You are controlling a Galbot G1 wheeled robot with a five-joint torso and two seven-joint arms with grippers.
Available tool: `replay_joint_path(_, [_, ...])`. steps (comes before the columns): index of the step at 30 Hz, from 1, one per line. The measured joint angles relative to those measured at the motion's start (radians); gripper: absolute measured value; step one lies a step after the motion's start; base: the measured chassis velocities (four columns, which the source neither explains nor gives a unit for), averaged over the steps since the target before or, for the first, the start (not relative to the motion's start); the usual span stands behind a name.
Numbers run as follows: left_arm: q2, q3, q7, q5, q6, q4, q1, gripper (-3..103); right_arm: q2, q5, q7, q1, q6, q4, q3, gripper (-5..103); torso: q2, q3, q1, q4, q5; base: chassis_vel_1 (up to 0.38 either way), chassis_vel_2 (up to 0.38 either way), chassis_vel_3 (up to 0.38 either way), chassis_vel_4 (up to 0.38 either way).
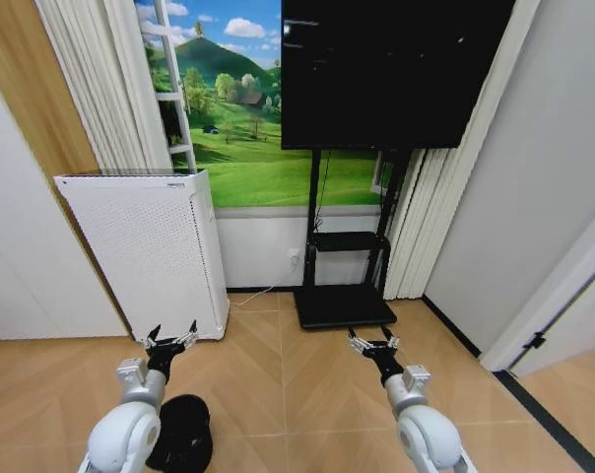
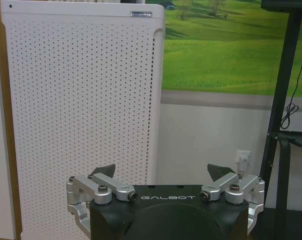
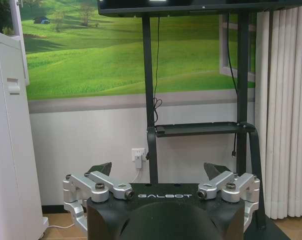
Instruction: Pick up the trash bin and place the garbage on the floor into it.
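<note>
Both arms have glossy white rounded shells stepping down to a silver wrist block, then a black neck into the left gripper (image 1: 170, 337) and right gripper (image 1: 373, 341). Gripper housing is matte black with a domed bulge at centre and "GALBOT" in pale letters on the front edge, seen on both wrist views. Finger linkages are bare silver metal bars with dark round screws at the pivots, ending in black wedge-shaped fingertips (image 2: 104, 170), same build on the right (image 3: 215, 170).
</note>
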Motion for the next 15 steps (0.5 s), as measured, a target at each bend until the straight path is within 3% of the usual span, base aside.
replay_joint_path(15, [-0.003, -0.005, -0.001, 0.004, 0.001, -0.029, 0.024, 100, -0.006, 0.015, -0.001, -0.004, 0.002, 0.01, 0.005, 100, 0.062, 0.036, 0.026, 0.0, 0.0, 0.0, 0.0, 0.0, 0.0])
